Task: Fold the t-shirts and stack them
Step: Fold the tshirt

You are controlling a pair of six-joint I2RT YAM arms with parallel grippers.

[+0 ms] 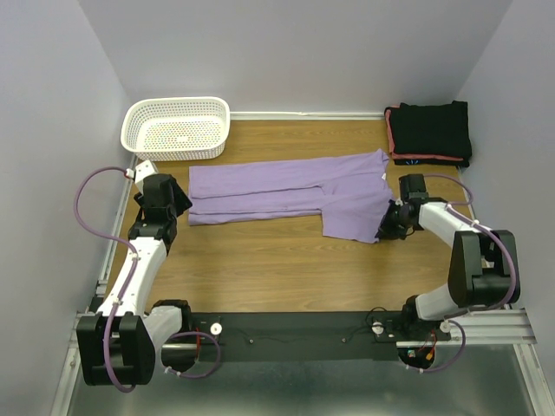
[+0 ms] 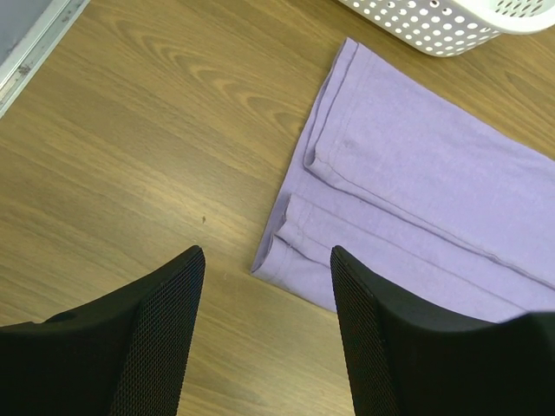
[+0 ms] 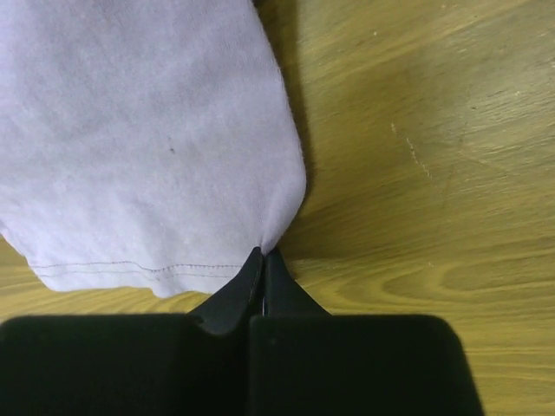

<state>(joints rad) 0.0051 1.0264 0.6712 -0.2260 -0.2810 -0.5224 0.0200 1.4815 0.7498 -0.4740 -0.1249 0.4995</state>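
The right gripper (image 1: pixel 388 224) (image 3: pixel 263 260) had its two black fingers pressed together on the near right corner of the plain lavender soft-cloth short-sleeved t-shirt (image 1: pixel 286 186) (image 3: pixel 147 130), pinching the cloth just beside a stitched hem. That corner lay low over the brown wood-grain table (image 1: pixel 286 260). The left gripper (image 1: pixel 178 204) (image 2: pixel 266 256) hung over the table with its mesh-textured black fingers (image 2: pixel 156 338) apart and nothing between them, just beside the shirt's folded left end.

The lavender t-shirt lay across the middle of the table as a long folded band, its wider part toward the right arm. The white plastic mesh basket (image 1: pixel 178 127) (image 2: pixel 451 22) stood in the far left corner, near the shirt's left end but apart from it. In the far right corner sat the stack of folded black t-shirts (image 1: pixel 429 130), a coral-red edge (image 1: pixel 392 134) showing along its left side.
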